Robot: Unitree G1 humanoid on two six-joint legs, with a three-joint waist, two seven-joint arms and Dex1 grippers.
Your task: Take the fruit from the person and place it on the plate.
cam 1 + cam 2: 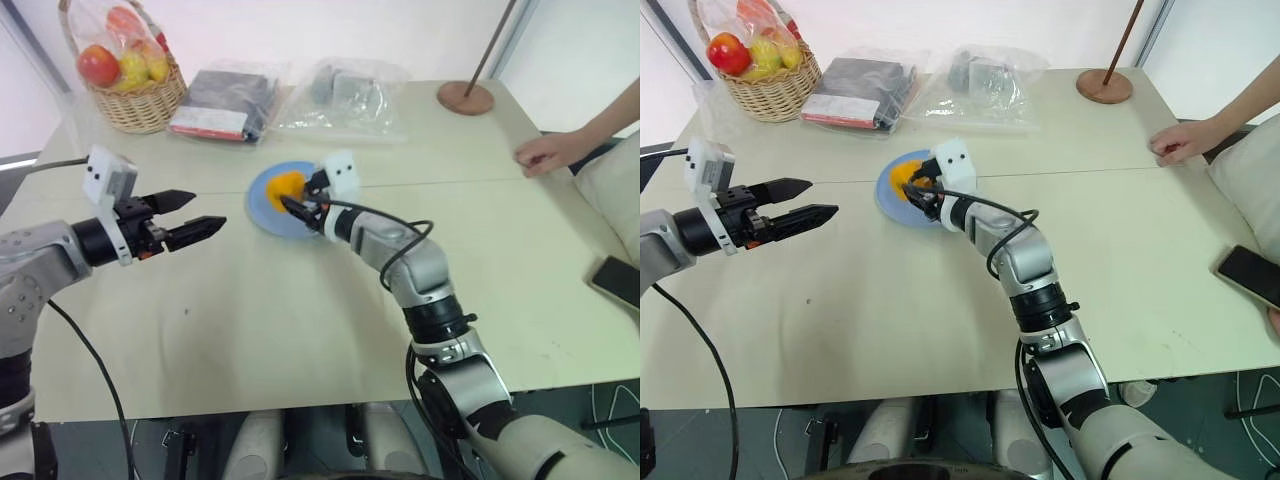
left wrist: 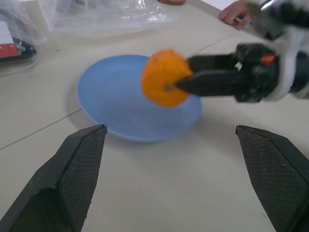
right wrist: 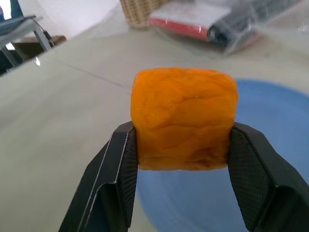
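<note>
Right hand (image 3: 181, 145): nearest in the right wrist view, its two black fingers (image 3: 118, 164) clamp the fruit from both sides; in the head views the arm reaches across the middle of the tabletop toward the plate.
Fruit (image 3: 183, 125): orange-yellow and blocky, gripped by the right hand and held over the plate; whether it touches the plate surface cannot be told.
Plate (image 1: 262, 205): round, light blue, flat on the tabletop near its centre, partly covered by the fruit and the right hand's tips.
Left hand (image 1: 190, 218): on the robot's left, held above the tabletop, well apart from the plate; fingers spread and holding nothing, pointing toward the plate.
Person (image 1: 548, 152): a bare hand resting on the far right edge of the tabletop, forearm running off to the right, well apart from the plate.
Tabletop (image 1: 300, 330): pale wood-coloured surface with a seam running across it and under the plate.
Basket (image 1: 140, 100): wicker, at the far left corner, holding a red fruit and small yellow wrapped fruits.
Plastic bags (image 1: 290, 95): two clear packets lying beside the basket along the far edge.
Wooden disc (image 1: 465, 97): round brown base with a pole, at the far right.
Phone (image 1: 618, 280): dark, at the right edge.
</note>
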